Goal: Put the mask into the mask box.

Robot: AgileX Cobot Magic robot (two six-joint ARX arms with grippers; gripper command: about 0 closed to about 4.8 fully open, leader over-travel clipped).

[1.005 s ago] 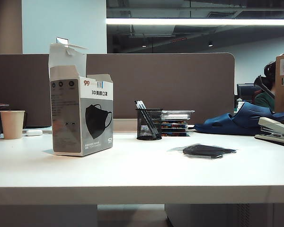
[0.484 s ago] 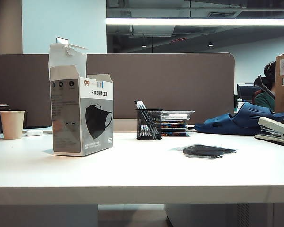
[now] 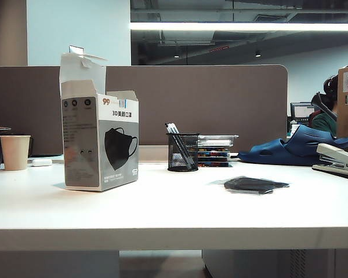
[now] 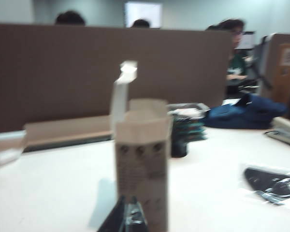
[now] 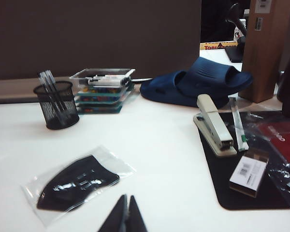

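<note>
Both grippers are pressed together and hold nothing, the left gripper (image 4: 127,220) raised before the upright mask box (image 4: 141,164), the right gripper (image 5: 125,216) just beside the wrapped mask (image 5: 77,182) lying flat on the white table (image 5: 154,145)

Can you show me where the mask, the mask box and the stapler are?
mask (image 5: 78,183): right wrist view, middle of the black fabric inside its clear wrapper.
mask box (image 3: 117,147): exterior view, front face, on the printed mask picture.
stapler (image 5: 214,124): right wrist view, its beige top arm.
</note>
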